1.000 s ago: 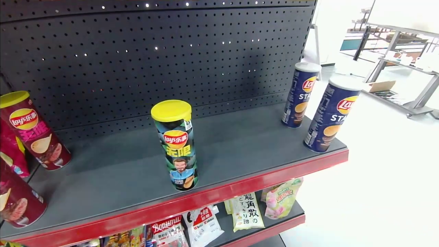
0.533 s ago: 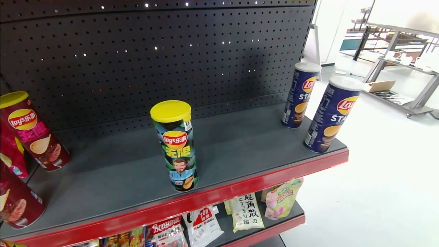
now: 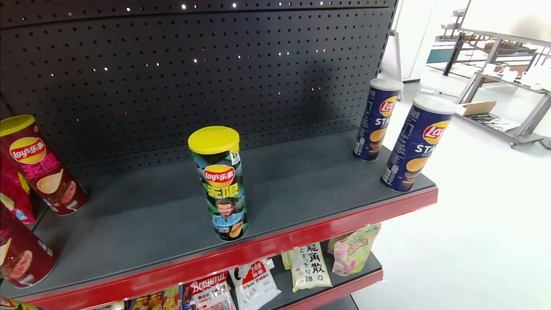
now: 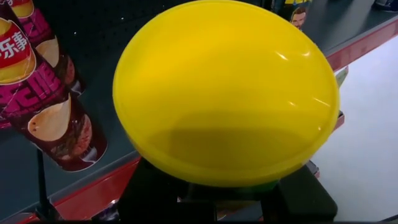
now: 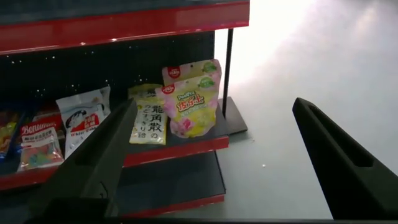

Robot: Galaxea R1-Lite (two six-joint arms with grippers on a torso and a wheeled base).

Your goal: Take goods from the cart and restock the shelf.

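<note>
Black pegboard (image 3: 172, 86) backs the grey shelf (image 3: 142, 215) I'm restocking, and a lower shelf (image 3: 340, 289) at 6 o'clock carries snack bags (image 3: 308, 265). On the deck, a front blue chip can (image 3: 416, 144) and a rear blue chip can (image 3: 376, 120) stand upright at 3 o'clock. A green chip can (image 3: 220, 185) stands at centre near the red lip, and a maroon chip can (image 3: 41, 165) sits at 9 o'clock with another in front of it.

The left gripper (image 4: 217, 202) has its jaws closed on a yellow-lidded chip can (image 4: 227, 93). It is held off the front of the shelf, near the maroon can (image 4: 53, 118) at the shelf's left end. The right gripper (image 5: 214, 106) hangs by the lower shelf, jaws spread wide and holding nothing.

I judge this to be the carry-to-shelf step. The next move calls for raising the can over the red lip and setting it upright on bare deck between the maroon and green cans. It must not nudge either one, and I let go only once it stands.
</note>
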